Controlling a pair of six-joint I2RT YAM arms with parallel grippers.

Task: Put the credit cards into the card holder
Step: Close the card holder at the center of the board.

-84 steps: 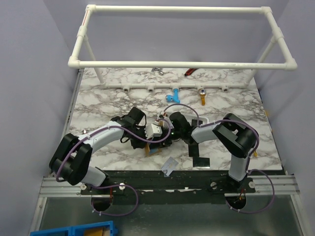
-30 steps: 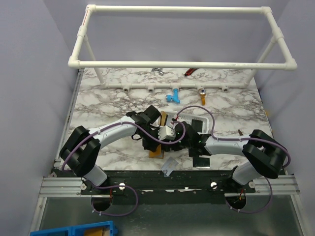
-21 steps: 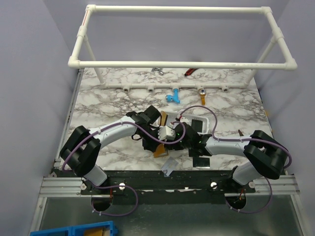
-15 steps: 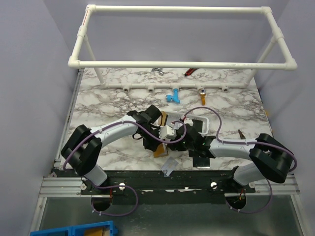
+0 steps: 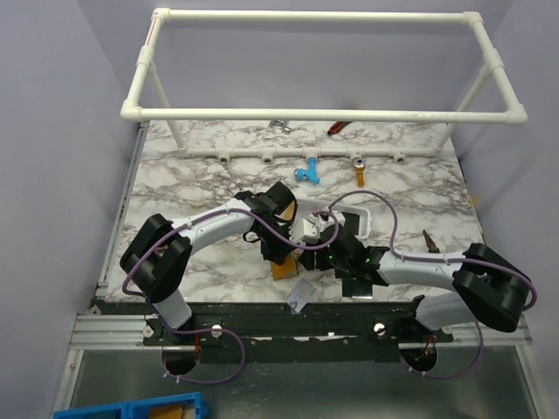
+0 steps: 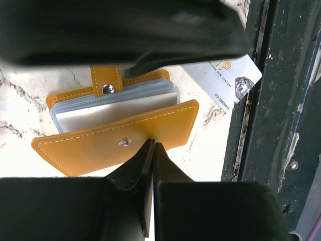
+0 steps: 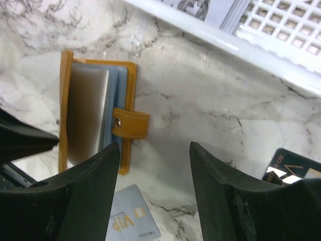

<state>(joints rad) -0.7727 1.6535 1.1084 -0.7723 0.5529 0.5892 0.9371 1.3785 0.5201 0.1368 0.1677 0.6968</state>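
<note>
Pinches left gripper (image 6: 152,145) shut on the cover of the card holder (image 6: 100,145) to bare its sleeves, hovering right gripper (image 7: 154,155), jaws apart, near the silver VIP card (image 7: 131,221).

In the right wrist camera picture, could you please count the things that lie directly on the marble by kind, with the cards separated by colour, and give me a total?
silvery card: 1
black card: 1
orange card holder: 1
white mesh basket: 1
Total: 4
</note>
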